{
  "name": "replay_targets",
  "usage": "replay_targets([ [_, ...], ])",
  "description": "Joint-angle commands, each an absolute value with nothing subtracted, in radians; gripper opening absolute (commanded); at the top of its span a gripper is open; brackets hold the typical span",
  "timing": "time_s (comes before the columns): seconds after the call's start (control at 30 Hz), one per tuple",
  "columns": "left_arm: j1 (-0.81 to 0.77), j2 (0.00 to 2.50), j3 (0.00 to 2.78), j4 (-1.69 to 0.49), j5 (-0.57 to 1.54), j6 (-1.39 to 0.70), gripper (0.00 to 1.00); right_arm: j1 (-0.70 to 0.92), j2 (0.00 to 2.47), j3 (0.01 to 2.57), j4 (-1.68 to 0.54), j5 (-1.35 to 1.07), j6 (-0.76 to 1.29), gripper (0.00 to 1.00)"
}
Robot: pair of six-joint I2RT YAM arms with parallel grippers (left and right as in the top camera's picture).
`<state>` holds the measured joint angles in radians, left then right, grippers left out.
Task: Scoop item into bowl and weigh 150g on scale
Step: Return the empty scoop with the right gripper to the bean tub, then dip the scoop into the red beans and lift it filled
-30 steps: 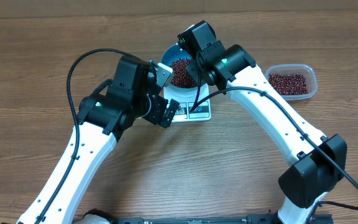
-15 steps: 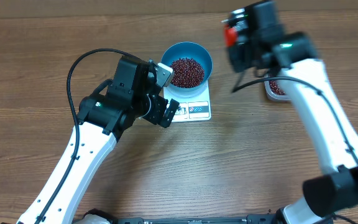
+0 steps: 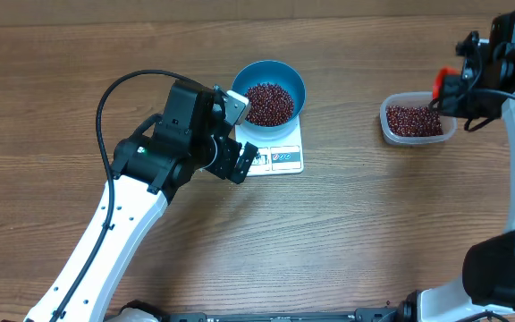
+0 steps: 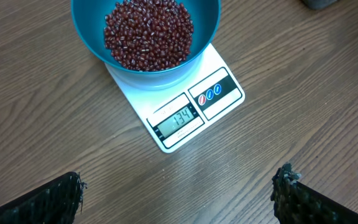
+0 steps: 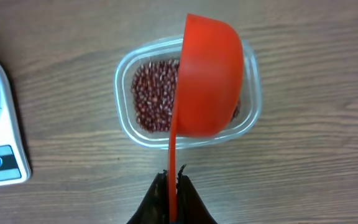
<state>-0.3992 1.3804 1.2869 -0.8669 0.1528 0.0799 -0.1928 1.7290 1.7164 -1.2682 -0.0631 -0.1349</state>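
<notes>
Right end effector (image 5: 173, 183) grips red scoop (image 5: 210, 74) over clear tub (image 5: 124, 93) rim.

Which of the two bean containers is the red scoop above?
The clear plastic tub, off to the side; the blue bowl sits on the white scale.

A clear rectangular plastic tub with rounded corners (image 3: 418, 139) is set on the brown wooden table (image 3: 347, 233), toward its right side. An orange-red plastic scoop (image 5: 210, 81) is seen over the tub's (image 5: 126, 124) right part, its rounded underside shown and its thin handle pointing down.
</notes>
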Motion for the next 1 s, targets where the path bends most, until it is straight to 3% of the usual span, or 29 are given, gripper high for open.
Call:
replay_targets([
  [0.0, -0.400, 1.375, 1.285, -0.863, 0.147, 0.067, 1.00, -0.189, 1.739, 1.684, -1.255, -0.073, -0.135, 0.04],
  [0.97, -0.400, 1.375, 1.285, -0.863, 0.147, 0.067, 0.99, -0.169, 2.006, 1.623, -1.183, -0.213, -0.165, 0.04],
])
